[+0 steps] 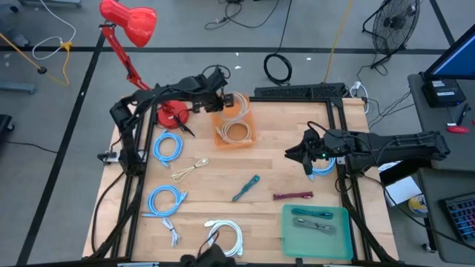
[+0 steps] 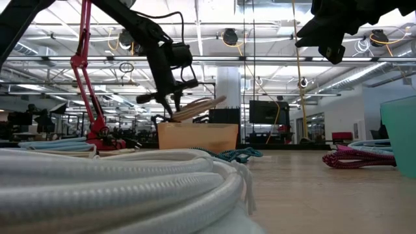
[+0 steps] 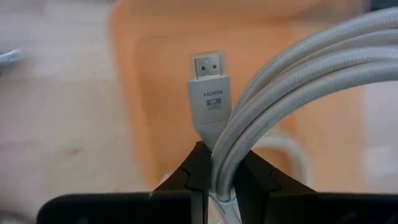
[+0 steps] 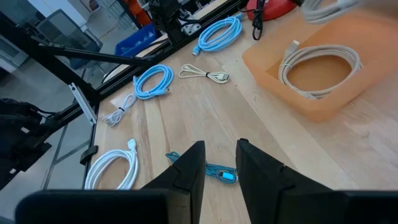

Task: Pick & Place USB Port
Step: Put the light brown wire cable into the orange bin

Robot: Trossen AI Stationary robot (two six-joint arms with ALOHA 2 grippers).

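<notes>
My left gripper (image 1: 221,101) is over the orange bin (image 1: 249,137) at the table's far middle, shut on a coiled pale grey cable (image 3: 298,81) whose plug (image 3: 210,84) is marked HDMI. In the low view the coil (image 2: 200,107) hangs just above the bin's rim (image 2: 197,127). Another pale coiled cable (image 4: 317,65) lies on the bin's floor. My right gripper (image 1: 306,154) waits above the table's right side, open, with nothing between its fingers (image 4: 186,171). My left gripper pinches several strands of the coil (image 3: 225,165) together between its two fingers, right behind the plug. The fingers slant down from the table's left. The coil is lifted clear and juts out past the fingertips over the bin, with the plug sticking forward beside the strands.
A red desk lamp (image 1: 133,22) stands at the far left. Blue coils (image 1: 168,146) (image 1: 165,200), a beige cable (image 1: 189,169), a white coil (image 1: 226,236), a teal cable (image 1: 245,188) and a maroon cable (image 1: 292,196) lie about. A green tray (image 1: 338,241) sits near right.
</notes>
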